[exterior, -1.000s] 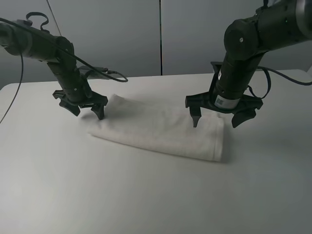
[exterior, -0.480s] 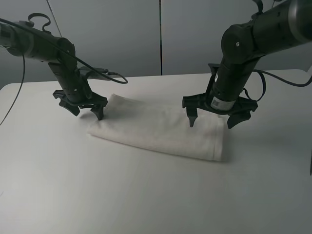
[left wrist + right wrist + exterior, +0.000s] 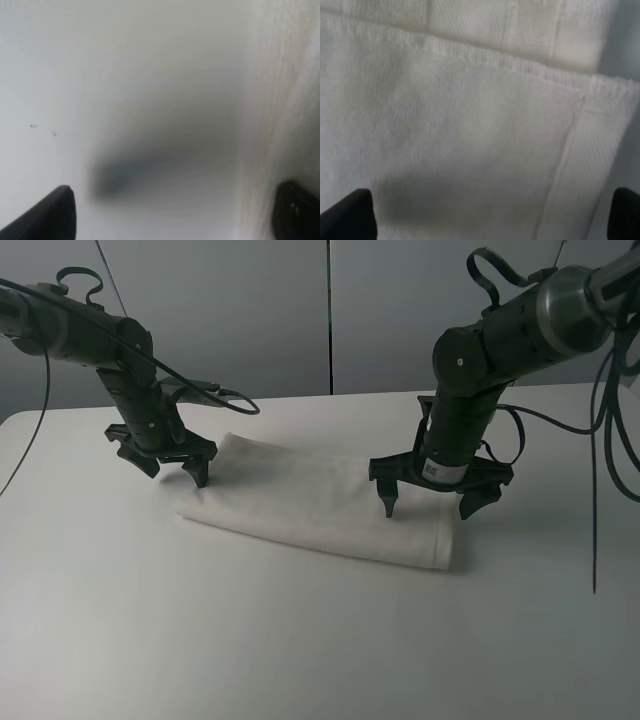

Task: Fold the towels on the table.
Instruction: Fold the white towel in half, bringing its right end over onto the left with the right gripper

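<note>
A white terry towel (image 3: pixel 320 500) lies folded into a long strip across the middle of the white table (image 3: pixel 300 640). My left gripper (image 3: pixel 170 468) hangs open over the towel's left end, one finger over the cloth and one over bare table. My right gripper (image 3: pixel 428 502) stands open low over the towel's right end, its fingers spread wide. In the left wrist view the towel's edge (image 3: pixel 280 100) runs along one side, blurred, with both fingertips (image 3: pixel 50 215) at the frame's corners. The right wrist view is filled by layered towel (image 3: pixel 470 125) with a hemmed edge, fingertips (image 3: pixel 350 215) apart.
A grey wall panel (image 3: pixel 330 310) stands behind the table. Black cables (image 3: pixel 610 420) hang at the far right, and another cable (image 3: pixel 225 395) trails behind the left arm. Bare tabletop stretches in front of the towel.
My right gripper has dropped lower and shifted left over the towel's right end. The left gripper has barely moved. The towel lies as before.
</note>
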